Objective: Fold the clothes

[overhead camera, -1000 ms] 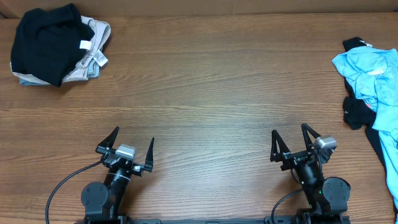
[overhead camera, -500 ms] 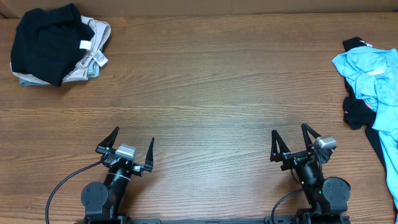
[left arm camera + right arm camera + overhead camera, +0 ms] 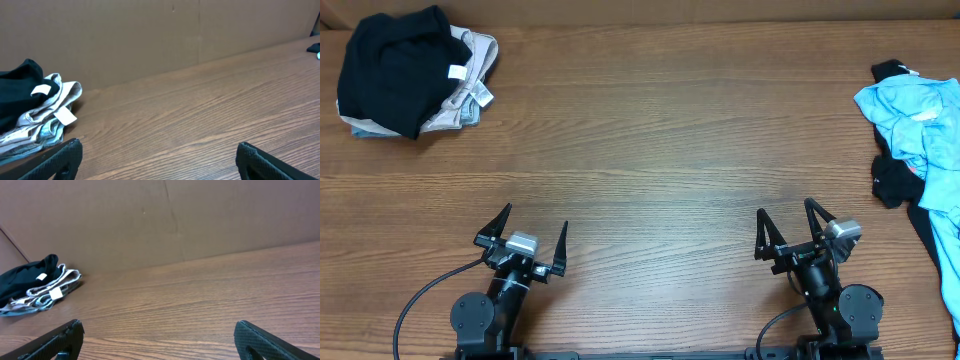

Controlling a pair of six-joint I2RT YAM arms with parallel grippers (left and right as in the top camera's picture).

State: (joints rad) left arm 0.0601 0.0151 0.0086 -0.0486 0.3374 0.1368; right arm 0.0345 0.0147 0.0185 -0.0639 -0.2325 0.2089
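A crumpled light blue T-shirt (image 3: 920,125) lies in a heap at the right edge of the table, with a black garment (image 3: 892,180) under and beside it. A stack with a black garment (image 3: 390,65) on top of beige and grey ones (image 3: 470,85) sits at the far left corner; it also shows in the left wrist view (image 3: 30,115) and the right wrist view (image 3: 35,285). My left gripper (image 3: 532,228) is open and empty near the front edge. My right gripper (image 3: 788,222) is open and empty near the front edge, left of the blue heap.
The brown wooden table (image 3: 650,150) spans the whole view. A cardboard wall (image 3: 150,35) stands along its far edge. More light blue cloth (image 3: 950,260) hangs over the right edge near the front.
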